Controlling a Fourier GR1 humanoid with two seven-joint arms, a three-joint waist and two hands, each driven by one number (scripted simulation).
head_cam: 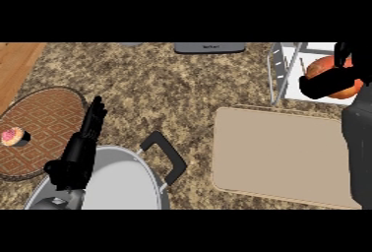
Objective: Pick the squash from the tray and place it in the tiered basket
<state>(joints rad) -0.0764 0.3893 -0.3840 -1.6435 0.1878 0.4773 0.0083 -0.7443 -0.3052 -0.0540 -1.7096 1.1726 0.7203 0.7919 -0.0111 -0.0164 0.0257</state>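
**Layout, head view.**
- Right hand (325, 84): far right, curled round squash (328, 66), both over tiered basket (276, 74). Cannot tell whether squash touches basket.
- Tray (283, 157): before right hand, slightly to its left, its far edge just beside basket.
- Left hand (78, 157): near left, over left part of pot (120, 184).
- Pot handle (166, 156): right of left hand, between it and tray.
- Round mat (44, 123): left of left hand, with small roll (15, 137) on its left part.
- Flat box (209, 47): at far edge, behind and right of left hand, left of basket.
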